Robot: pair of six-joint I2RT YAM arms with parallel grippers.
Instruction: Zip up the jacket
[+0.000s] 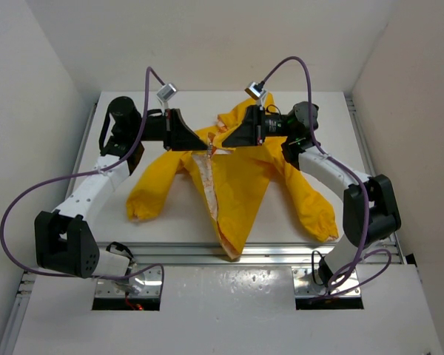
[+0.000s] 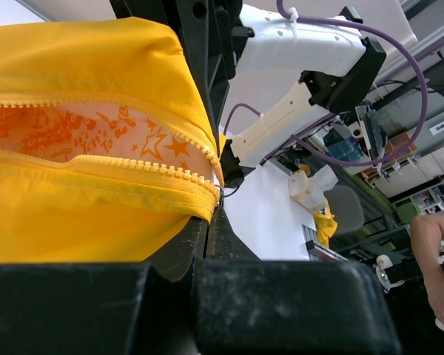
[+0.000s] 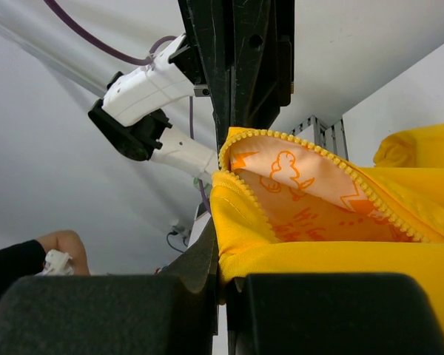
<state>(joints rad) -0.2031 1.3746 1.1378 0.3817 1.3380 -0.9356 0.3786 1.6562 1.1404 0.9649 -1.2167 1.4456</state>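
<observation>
Jacket [image 1: 240,188] sits clamped in left end effector [image 1: 205,146] and right end effector [image 1: 226,142].

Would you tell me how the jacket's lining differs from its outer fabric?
On the jacket, the outer fabric is plain bright yellow, while the lining is pale with orange printed stars and figures. From above, the outer fabric makes up nearly all that shows, whereas the lining shows only as a narrow strip along the open front. Both are thin cloth and meet at the yellow zipper teeth.
</observation>
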